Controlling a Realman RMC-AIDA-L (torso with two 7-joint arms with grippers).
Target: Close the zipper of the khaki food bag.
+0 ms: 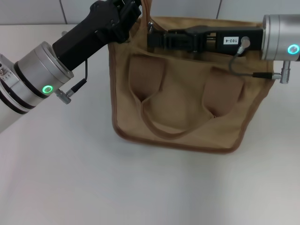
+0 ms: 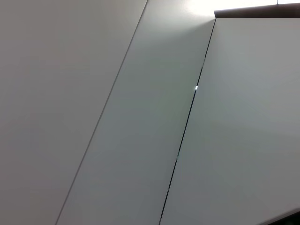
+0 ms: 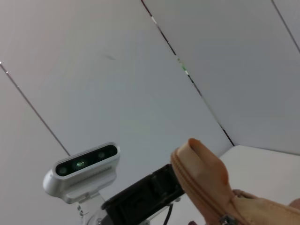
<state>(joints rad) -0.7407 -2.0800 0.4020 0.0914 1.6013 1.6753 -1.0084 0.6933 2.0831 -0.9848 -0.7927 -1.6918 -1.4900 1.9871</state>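
The khaki food bag (image 1: 187, 108) stood on the white tabletop (image 1: 140, 187), a boxy tote of soft, matte canvas edged in darker brown piping. Two wide brown strap patches sat on its near face, and a looped handle hung slack between them. Its long axis ran from the robot's left to its right, with the top edge on the far side towards the grey panelled wall (image 2: 93, 117).

The zipper (image 3: 206, 187) ran along that top edge; in the right wrist view it showed as a tan ridge of fabric curving up to a rounded end, with a small silver metal part at its lower end.

The left pincer (image 1: 129, 14), black and blocky, was at the bag's far left corner; whether it was clenched or released could not be told. The right pincer (image 1: 152, 40) reached along the top edge from the right, and its grasp could not be told either.
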